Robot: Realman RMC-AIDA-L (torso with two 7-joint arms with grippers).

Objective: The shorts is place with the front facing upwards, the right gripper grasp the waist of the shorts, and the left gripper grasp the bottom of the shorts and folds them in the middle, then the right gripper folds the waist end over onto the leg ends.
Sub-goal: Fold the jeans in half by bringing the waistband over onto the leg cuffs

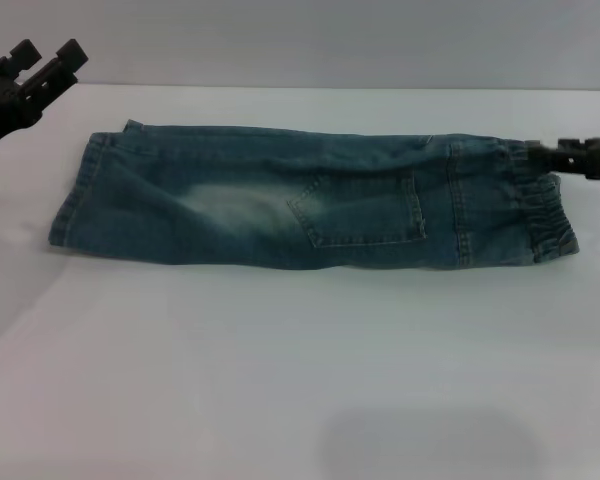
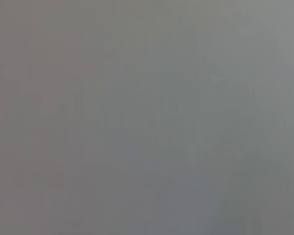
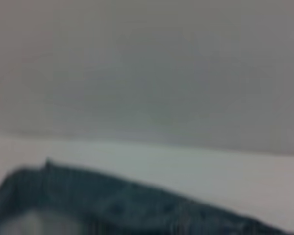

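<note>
The shorts (image 1: 280,200) lie folded lengthwise on the white table (image 1: 280,380), pocket side up. The leg ends (image 1: 75,190) point left and the ruffled elastic waist (image 1: 545,210) points right. My right gripper (image 1: 532,152) reaches in from the right edge, and its black tip is part open above the far corner of the waist. My left gripper (image 1: 48,55) hangs open at the upper left, above and behind the leg ends, clear of the cloth. The right wrist view shows a blurred stretch of denim (image 3: 112,205). The left wrist view shows only grey.
A pale wall (image 1: 300,40) runs behind the table's far edge. A faint shadow patch (image 1: 430,445) lies on the near part of the white tabletop.
</note>
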